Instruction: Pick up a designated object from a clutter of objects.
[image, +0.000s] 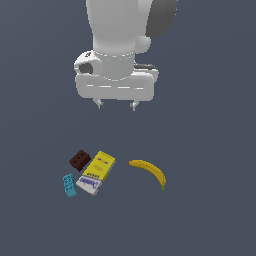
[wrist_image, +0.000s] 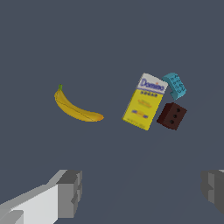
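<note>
Pincer (image: 116, 105) first: from my seat I see it hanging high above the floor with its two fingertips pointing straight down, spread wide apart, and nothing between them. On the wrist view the two grey fingers (wrist_image: 70, 192) sit at opposite edges of the picture with only bare dark ground in the gap, so it grips nothing and touches nothing.

Nearest to me in the exterior view is the small teal studded block (image: 69, 185), lying low toward the exterior view's left. Just beside it lies the flat yellow and white box (image: 96, 172), flat on the ground at a slant, its white end toward the camera; the wrist view shows "Domino" printed on that white end (wrist_image: 152, 85). I cannot tell whether the teal block touches the box.

At about the same depth, well apart from that group on the exterior view's right, lies the banana (image: 149, 172). It rests on its side, curved, with its green stem tip at the nearer end and its body arching back toward the box. It stands clear of everything else.

A little farther back, the dark brown block with holes sits close against the box's yellow end.

Farthest and highest is the white arm (image: 117, 30) carrying the pincer. The banana lies below the pincer, nearer the camera, and slightly toward the exterior view's right of it; the pincer is well above it.
</note>
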